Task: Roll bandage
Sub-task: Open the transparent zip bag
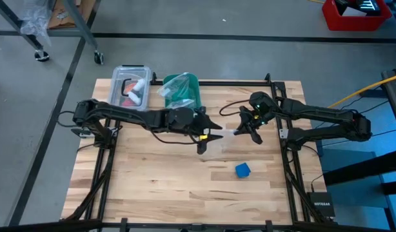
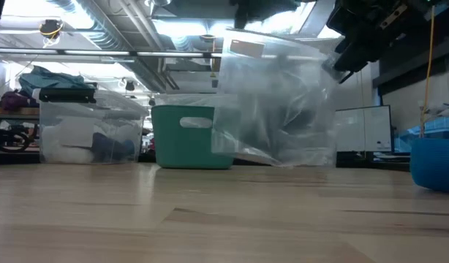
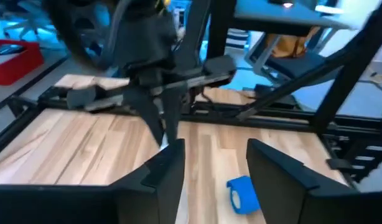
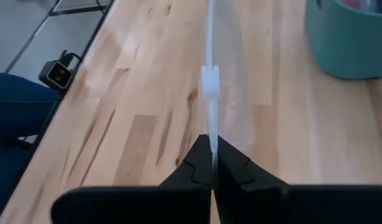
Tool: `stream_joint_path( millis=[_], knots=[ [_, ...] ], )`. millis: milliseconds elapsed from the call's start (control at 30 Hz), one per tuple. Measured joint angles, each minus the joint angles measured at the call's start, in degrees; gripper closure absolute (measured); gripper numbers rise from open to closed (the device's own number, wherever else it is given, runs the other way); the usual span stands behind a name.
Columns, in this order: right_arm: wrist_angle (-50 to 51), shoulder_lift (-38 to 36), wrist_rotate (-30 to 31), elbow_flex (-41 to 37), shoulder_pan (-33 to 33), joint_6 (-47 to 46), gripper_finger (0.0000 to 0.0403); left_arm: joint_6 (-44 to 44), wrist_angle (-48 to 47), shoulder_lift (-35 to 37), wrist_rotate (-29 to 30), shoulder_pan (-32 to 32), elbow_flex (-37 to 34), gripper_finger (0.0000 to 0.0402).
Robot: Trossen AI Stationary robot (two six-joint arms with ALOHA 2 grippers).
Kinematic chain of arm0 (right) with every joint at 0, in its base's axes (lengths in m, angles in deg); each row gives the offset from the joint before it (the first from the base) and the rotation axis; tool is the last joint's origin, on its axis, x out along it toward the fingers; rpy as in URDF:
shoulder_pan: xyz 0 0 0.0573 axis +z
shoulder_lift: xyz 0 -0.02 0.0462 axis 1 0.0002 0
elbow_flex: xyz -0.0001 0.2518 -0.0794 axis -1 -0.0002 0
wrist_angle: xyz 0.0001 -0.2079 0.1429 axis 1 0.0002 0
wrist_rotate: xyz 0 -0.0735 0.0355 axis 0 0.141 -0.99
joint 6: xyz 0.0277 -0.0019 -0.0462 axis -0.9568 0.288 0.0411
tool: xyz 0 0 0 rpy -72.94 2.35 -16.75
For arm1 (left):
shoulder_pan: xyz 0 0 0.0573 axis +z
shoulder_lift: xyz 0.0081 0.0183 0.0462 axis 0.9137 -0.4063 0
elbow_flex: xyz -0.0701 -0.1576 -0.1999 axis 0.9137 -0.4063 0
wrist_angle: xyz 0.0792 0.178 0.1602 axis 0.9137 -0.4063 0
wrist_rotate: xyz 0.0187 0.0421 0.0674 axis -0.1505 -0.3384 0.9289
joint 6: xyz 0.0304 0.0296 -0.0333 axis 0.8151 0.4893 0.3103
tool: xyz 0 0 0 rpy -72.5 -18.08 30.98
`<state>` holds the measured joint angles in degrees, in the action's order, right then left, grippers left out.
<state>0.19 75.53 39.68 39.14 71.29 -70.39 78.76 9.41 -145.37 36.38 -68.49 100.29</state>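
1. Left gripper (image 1: 207,136) hangs over mid-table with its fingers (image 3: 166,171) parted and nothing between them; the clear plastic bag (image 2: 276,102) hangs just beside its tips, toward the right arm
2. Right gripper (image 1: 246,129) is clenched on the bag's top edge, the zip seam (image 4: 208,81) running straight out from between its closed fingertips, the bag dangling clear of the table (image 1: 159,187)
3. Bandage (image 1: 242,170) sits as a small blue roll on the wood, below and in front of both grippers, well apart from the bag
4. It looks light, soft and squashy, likely to unwind if nipped at the loose end; I'd pinch across the round sides
5. Hard to make out: where the roll's tail end lies, whether the bag's mouth is open, and the roll is cut off at the low view's right edge
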Motion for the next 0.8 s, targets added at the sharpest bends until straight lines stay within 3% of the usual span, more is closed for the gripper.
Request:
stream_joint_path(
  millis=[233,433,600,800],
  knots=[
    [-5.89,0.0,0.88,-0.02,4.39,0.02,0.0401,0.19,7.21,-4.35,0.43,2.44,-0.02,0.0233],
    [-6.08,0.0,6.4,-0.02,8.42,-2.01,0.0401,-0.01,7.88,-4.69,0.05,3.4,-0.02,0.0233],
    [-6.47,0.0,10.95,-0.02,10.32,-4.35,0.0402,-1.09,7.24,-4.69,-4.42,2.88,-0.02,0.0243],
    [-3.2,0.0,11.77,0.18,11.24,-6.12,0.0402,-1.07,7.18,-4.69,-4.61,2.34,-0.02,0.0261]
  ],
)
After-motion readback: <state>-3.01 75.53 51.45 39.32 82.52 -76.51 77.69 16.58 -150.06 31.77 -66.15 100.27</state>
